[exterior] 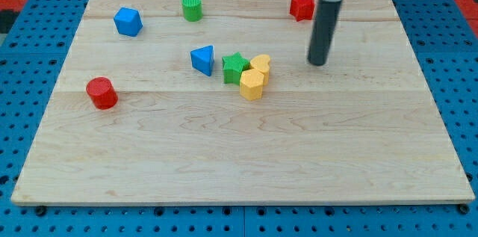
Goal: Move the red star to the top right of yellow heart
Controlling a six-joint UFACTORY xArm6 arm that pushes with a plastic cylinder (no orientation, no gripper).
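Pincer there is none on this arm: it ends in a straight dark rod, so nothing opens, closes or is held, and my tip (318,63) rests on the pale wooden table top (224,155) in the upper right of the frame, touching no block. Above and slightly to the left of my tip, near the top edge of the board, sits the red star-shaped plastic block (302,6), close to the rod but apart from it. Left of my tip and a little lower, near the middle of the frame, lies the yellow heart-shaped block (261,65), though its outline is partly merged with its neighbours and the heart form is only roughly readable. Just below it, touching or nearly so, is a yellow block that looks hexagonal (252,84), and pressed against their left side is a green star-shaped block (235,66). Just left of that cluster stands a blue triangular block (202,60). Along the top of the frame are a green cylinder (192,7) and, further left, a blue faceted block (128,21). A red cylinder (101,92) sits alone at the left of the frame
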